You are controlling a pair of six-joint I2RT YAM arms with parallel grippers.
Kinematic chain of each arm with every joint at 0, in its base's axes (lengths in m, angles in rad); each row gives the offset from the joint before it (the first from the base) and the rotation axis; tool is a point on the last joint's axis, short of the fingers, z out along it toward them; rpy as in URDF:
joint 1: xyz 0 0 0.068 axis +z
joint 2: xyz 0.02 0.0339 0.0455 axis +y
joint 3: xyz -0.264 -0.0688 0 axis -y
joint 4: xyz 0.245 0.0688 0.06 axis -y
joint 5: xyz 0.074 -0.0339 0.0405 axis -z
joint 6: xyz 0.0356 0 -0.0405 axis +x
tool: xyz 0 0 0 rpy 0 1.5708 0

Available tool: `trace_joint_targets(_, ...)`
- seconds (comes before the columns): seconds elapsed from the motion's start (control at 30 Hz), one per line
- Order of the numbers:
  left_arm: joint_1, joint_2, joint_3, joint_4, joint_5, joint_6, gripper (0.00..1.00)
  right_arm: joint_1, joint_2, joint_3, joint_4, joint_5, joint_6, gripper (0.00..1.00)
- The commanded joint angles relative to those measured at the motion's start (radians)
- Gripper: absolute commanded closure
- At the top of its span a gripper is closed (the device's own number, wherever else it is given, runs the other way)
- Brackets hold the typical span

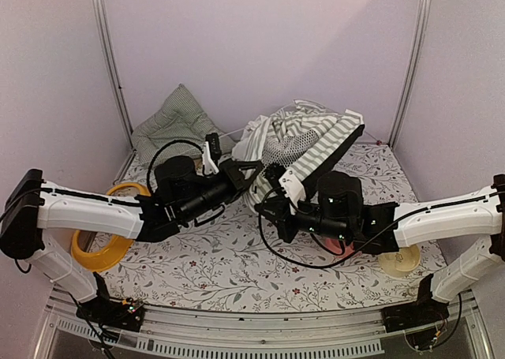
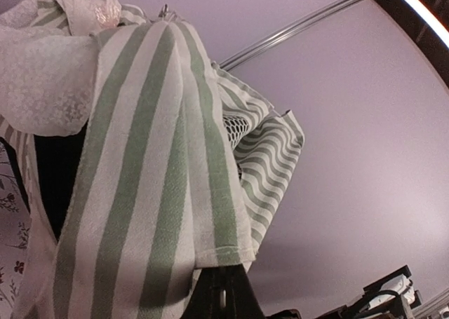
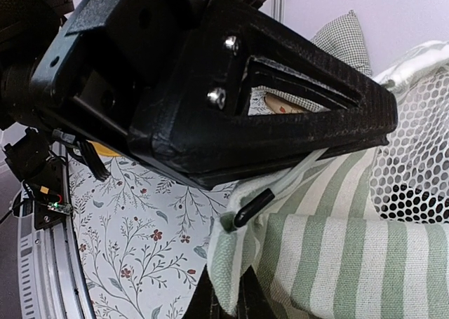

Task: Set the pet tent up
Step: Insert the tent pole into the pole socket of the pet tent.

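green-and-white striped pet tent (image 1: pixel 304 142) lies crumpled, mesh showing.

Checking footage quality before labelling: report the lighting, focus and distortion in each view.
Top external: even soft light, sharp, no glare. Left wrist: fisheye bows the wall rail; pet tent fabric close but crisp. Right wrist: foreground dark, the tent's mesh sharp.

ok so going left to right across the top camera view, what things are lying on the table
yellow bowl → green checked cushion → pet tent → pale cream bowl
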Motion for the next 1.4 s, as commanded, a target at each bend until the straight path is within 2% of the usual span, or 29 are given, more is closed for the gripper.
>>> trace_joint_targets(0.0,0.0,0.015,0.01,0.111,-0.048,0.056,1.0,-0.005,-0.009,0.031,-0.033,-0.056,0.059,1.0)
trace_joint_targets(0.73,-0.06,0.02,-0.017,0.166,-0.21,0.146,1.0,-0.022,0.09,0.172,-0.188,0.047,0.284,1.0)
trace_joint_targets(0.9,-0.051,0.023,-0.034,0.18,-0.202,0.121,1.0,-0.022,0.048,0.136,-0.14,0.063,0.263,1.0)
trace_joint_targets(1.2,-0.008,0.061,-0.049,0.244,-0.065,0.065,1.0,-0.021,0.033,0.153,-0.16,-0.045,0.148,1.0)
trace_joint_targets(1.37,0.006,0.069,-0.061,0.254,-0.047,0.053,1.0,-0.046,0.006,0.135,-0.158,-0.083,0.115,1.0)
